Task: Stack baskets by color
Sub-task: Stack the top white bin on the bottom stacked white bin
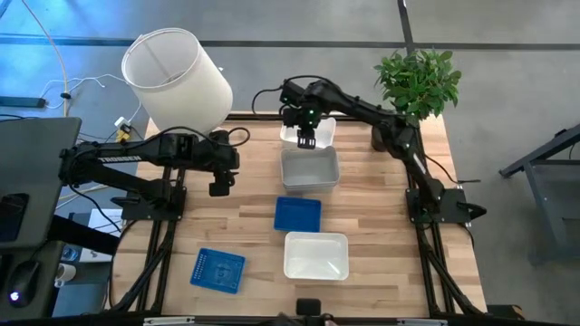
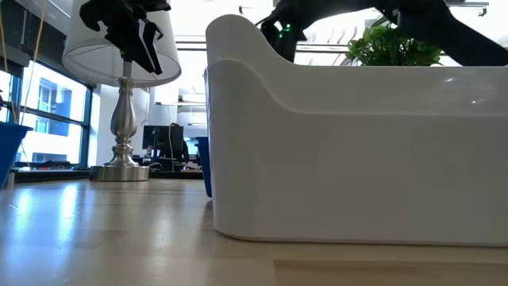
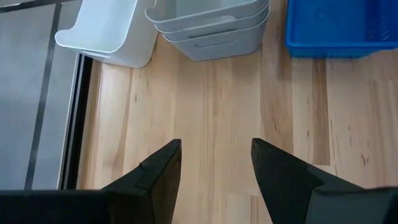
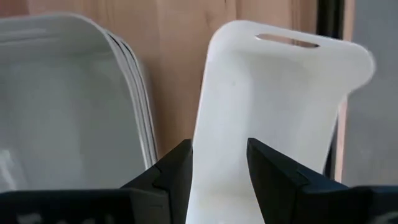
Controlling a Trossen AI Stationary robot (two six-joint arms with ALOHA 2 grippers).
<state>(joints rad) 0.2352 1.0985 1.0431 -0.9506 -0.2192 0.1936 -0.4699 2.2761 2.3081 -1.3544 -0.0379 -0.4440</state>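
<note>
While our right gripper [image 1: 307, 141] hovers, jaws apart, over a smooth white basket [image 1: 308, 129] at the bench's far edge, our left gripper [image 1: 219, 187] gapes above bare wood.

Two matte-black jointed arms, wedge-shaped pincer fingers [image 3: 155, 180], green indicator lights.

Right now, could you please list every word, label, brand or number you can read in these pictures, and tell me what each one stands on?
None can be read.
Left arm: pale lettering along it, too small to read.
Baskets, such as the blue basket and the white basket: no print shows.
Lampshade: no print shows.
</note>
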